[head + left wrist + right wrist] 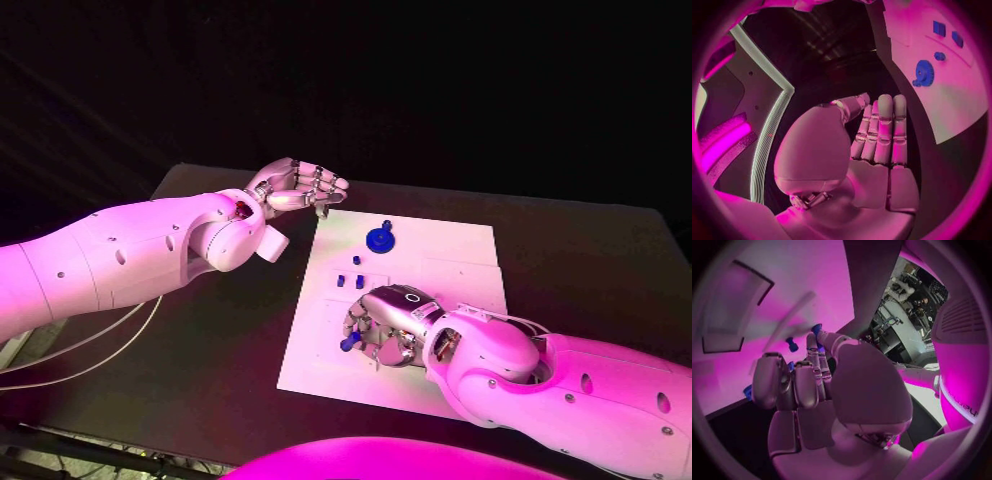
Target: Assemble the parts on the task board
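The white task board [433, 262] lies in the middle of the table. A blue gear [381, 238] [924, 73] sits near its far edge, with three small blue parts [356, 260] [939, 28] just in front of it. My right hand [389, 325] [817, 390] rests low over the board's near half, fingers curled down. A small blue part [349, 343] [817, 330] is pinched between its thumb tip and a fingertip. My left hand [296, 187] [876, 135] hovers at the board's far left corner, fingers together and bent, thumb folded in, holding nothing.
The black table [216, 330] runs all round the board. Black bracket lines mark a rectangle on the board ahead of my right hand. White cables [87, 345] hang off the table's left side under my left arm.
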Available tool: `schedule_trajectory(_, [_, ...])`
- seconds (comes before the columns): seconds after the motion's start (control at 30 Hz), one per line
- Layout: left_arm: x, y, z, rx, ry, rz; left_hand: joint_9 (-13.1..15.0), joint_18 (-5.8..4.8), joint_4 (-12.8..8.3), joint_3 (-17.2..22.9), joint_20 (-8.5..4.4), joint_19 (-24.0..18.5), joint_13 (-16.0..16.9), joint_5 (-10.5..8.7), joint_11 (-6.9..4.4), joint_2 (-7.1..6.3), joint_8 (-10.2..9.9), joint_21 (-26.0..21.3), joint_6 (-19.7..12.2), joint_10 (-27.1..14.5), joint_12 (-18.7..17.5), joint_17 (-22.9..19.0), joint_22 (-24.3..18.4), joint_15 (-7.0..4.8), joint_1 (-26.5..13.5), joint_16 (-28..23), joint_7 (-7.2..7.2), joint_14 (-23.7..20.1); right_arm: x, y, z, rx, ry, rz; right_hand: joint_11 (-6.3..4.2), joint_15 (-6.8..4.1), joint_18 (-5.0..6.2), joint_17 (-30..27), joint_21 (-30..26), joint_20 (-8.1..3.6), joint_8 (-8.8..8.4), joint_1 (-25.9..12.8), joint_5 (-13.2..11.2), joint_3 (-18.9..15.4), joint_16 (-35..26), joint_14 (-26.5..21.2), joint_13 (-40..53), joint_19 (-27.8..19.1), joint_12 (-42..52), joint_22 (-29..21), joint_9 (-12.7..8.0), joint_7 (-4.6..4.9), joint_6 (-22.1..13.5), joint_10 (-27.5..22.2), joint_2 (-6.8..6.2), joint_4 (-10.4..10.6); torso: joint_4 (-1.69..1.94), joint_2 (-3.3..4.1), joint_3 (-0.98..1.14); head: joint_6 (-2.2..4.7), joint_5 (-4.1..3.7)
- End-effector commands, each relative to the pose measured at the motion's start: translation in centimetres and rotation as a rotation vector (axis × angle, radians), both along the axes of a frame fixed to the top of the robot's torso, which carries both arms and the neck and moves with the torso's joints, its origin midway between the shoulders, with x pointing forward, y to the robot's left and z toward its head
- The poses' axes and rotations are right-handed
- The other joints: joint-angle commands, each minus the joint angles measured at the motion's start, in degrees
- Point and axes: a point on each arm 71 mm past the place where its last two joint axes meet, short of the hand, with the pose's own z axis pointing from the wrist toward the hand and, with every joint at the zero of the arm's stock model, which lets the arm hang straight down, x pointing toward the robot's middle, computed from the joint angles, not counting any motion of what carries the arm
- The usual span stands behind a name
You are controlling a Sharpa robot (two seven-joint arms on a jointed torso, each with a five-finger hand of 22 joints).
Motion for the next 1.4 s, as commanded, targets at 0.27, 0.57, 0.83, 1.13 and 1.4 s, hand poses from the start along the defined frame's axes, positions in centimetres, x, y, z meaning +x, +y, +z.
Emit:
schedule_trajectory(0.27, [-0.1, -0.3, 0.0, -0.011, 0.005, -0.016, 0.03, 0.89, 0.07, -0.23, 0.28, 0.30, -0.06, 0.32, -0.10, 0.36, -0.27, -0.21, -0.20, -0.39, 0.30, -0.06, -0.06, 0.11, -0.17, -0.37, 0.17, 0.05, -0.3, 0.3, -0.8, -0.033, 0.027, 0.014, 1.02, 0.69, -0.64, 0.09, -0.16, 0.64, -2.44, -5.96, 1.03, -1.99, -0.07, 1.61, 0.19, -0.50, -1.59, 10.05, 0.46, 1.02, -4.94, -1.11, -3.88, 0.79, 0.03, 0.00, 0.02, 0.11, -0.07])
schedule_trajectory(0.57, [0.0, -0.3, 0.0, -0.009, 0.008, -0.016, 0.05, 0.89, 0.04, -0.24, 0.30, 0.30, -0.09, 0.32, -0.09, 0.38, -0.31, -0.28, -0.21, -0.53, 0.33, -0.10, -0.12, 0.13, -0.22, -0.39, 0.17, 0.02, -0.2, 0.3, -0.8, -0.016, 0.026, 0.006, 0.98, 0.67, -0.56, 0.03, -0.55, 0.69, -3.82, -6.06, 0.96, -2.59, -0.06, 1.56, 0.24, -0.63, -2.20, 9.95, -0.01, 1.03, -7.12, -2.41, -4.34, 0.75, 0.03, -0.02, -0.01, 0.11, -0.10])
schedule_trajectory(0.83, [0.0, -0.3, 0.0, -0.009, 0.010, -0.018, 0.17, 0.89, 0.02, -0.22, 0.31, 0.29, -0.13, 0.30, -0.10, 0.53, -0.10, -0.34, 0.18, -0.75, 0.31, -0.14, -0.16, 0.14, -0.22, -0.41, 0.07, -0.03, -0.4, -0.1, -0.2, 0.047, 0.001, -0.017, 0.78, 0.50, -0.78, 0.86, 0.82, 0.57, -6.04, -5.76, 1.55, -3.69, 0.54, 1.79, 1.04, -0.17, -0.87, 10.28, -0.79, 0.91, -11.25, -3.36, -4.16, 0.48, 0.04, -0.01, 0.02, 0.20, -0.21])
schedule_trajectory(1.13, [0.0, -0.3, 0.0, -0.007, 0.013, -0.018, 0.19, 0.89, -0.01, -0.27, 0.31, 0.28, -0.17, 0.28, -0.08, 0.45, -0.08, -0.36, 0.20, -0.94, 0.25, -0.15, -0.18, 0.14, -0.26, -0.43, 0.07, -0.08, 0.0, -2.3, 2.0, 0.205, -0.024, -0.076, 0.28, 0.13, -0.92, 1.32, 1.74, 0.26, -7.47, -4.83, 1.89, -5.66, 0.95, 1.90, 2.35, 0.12, 1.60, 10.49, -1.44, 0.44, -14.19, -3.51, -3.61, 0.25, -0.01, -0.16, -0.05, 0.83, -0.91])
schedule_trajectory(1.4, [-0.1, 0.0, -0.2, -0.005, 0.015, -0.016, 0.19, 0.88, -0.03, -0.29, 0.32, 0.27, -0.18, 0.28, -0.06, 0.41, -0.09, -0.38, 0.17, -1.02, 0.24, -0.16, -0.19, 0.15, -0.27, -0.43, 0.08, -0.10, 2.1, -7.7, 4.1, 0.273, 0.138, -0.257, 0.59, 0.37, -1.14, 1.96, 2.97, 0.38, -3.54, -4.50, 2.07, -6.02, 1.47, 2.10, 4.84, 0.47, 6.20, 10.76, -0.19, 1.61, -7.59, 0.43, -3.26, 0.34, -0.17, -0.27, -0.04, 1.65, -2.94])
